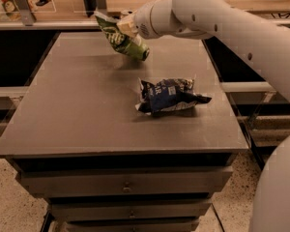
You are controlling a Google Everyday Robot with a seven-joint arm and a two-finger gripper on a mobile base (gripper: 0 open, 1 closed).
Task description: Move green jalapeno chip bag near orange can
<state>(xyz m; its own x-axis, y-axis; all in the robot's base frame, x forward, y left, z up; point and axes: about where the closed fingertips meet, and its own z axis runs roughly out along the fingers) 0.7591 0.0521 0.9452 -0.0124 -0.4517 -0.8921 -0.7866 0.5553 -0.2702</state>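
Note:
The green jalapeno chip bag hangs tilted in the air above the far middle of the grey table. My gripper is shut on the bag's upper right part and holds it clear of the table top. A faint shadow lies on the table below it. The white arm reaches in from the right. The orange can is not in view.
A dark blue-and-white snack bag lies on the table right of centre, in front of the held bag. A wooden counter with metal posts runs behind the table. Drawers sit under the table's front edge.

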